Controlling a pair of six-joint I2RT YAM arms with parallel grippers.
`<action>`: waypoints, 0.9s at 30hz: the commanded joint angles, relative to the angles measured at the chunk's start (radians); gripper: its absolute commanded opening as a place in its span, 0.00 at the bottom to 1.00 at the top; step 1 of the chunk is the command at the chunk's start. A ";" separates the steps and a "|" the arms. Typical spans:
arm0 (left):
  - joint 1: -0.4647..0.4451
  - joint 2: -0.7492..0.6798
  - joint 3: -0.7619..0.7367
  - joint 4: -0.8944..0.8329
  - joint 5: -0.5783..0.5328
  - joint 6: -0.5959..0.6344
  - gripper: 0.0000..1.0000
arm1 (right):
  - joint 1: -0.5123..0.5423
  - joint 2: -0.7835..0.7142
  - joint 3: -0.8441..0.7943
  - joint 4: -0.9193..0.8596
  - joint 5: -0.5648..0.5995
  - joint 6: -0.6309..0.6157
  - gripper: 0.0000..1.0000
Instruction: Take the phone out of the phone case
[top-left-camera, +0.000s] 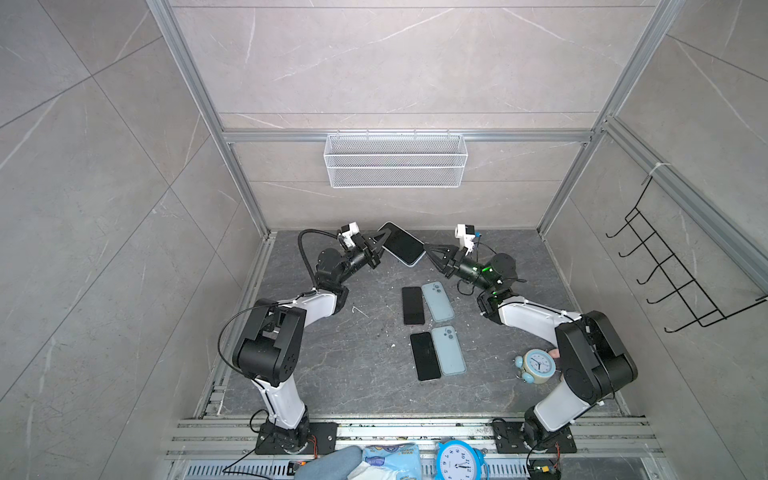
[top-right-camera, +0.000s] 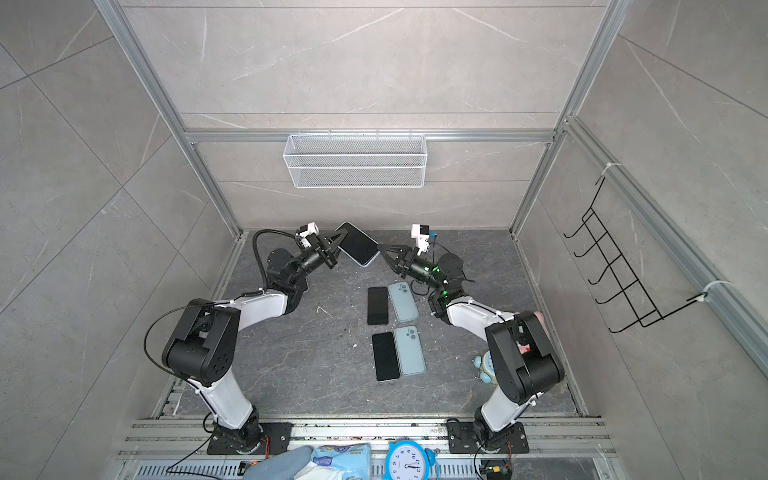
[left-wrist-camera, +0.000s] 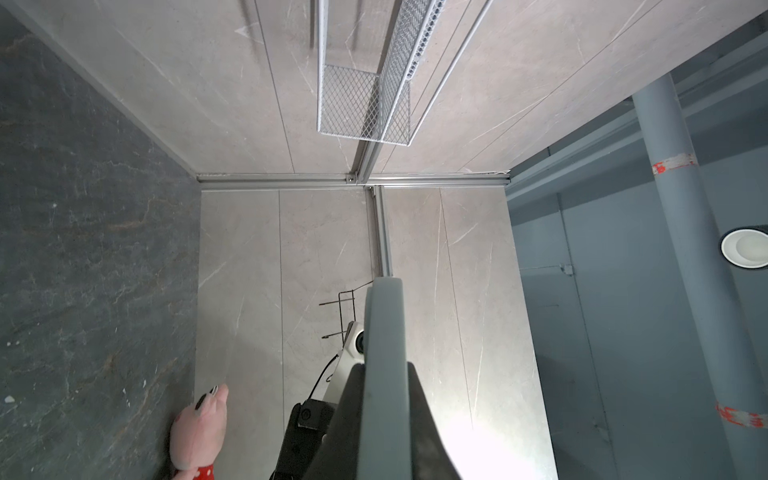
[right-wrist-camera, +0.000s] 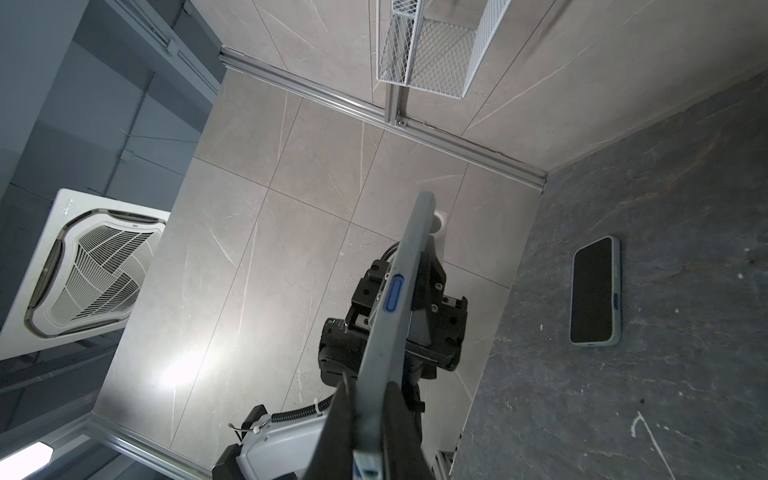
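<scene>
The phone, dark screen up in its pale blue phone case, hangs tilted above the back of the dark table in both top views. My left gripper is shut on the end nearer the left arm. My right gripper is shut on the opposite corner. In each wrist view the case's edge runs between the two black fingers, which press on both of its faces.
Two bare black phones lie mid-table, each beside a loose pale blue case. A small blue alarm clock stands front right. A wire basket hangs on the back wall and a hook rack on the right wall.
</scene>
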 joint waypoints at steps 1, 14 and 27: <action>-0.011 0.001 0.031 0.180 -0.020 -0.057 0.00 | 0.000 0.036 -0.006 0.158 0.065 0.069 0.03; -0.051 0.001 0.190 0.182 -0.070 -0.026 0.00 | 0.008 0.099 0.117 0.306 0.233 0.260 0.00; -0.088 0.048 0.365 0.182 -0.127 -0.018 0.00 | 0.022 0.172 0.244 0.308 0.387 0.442 0.00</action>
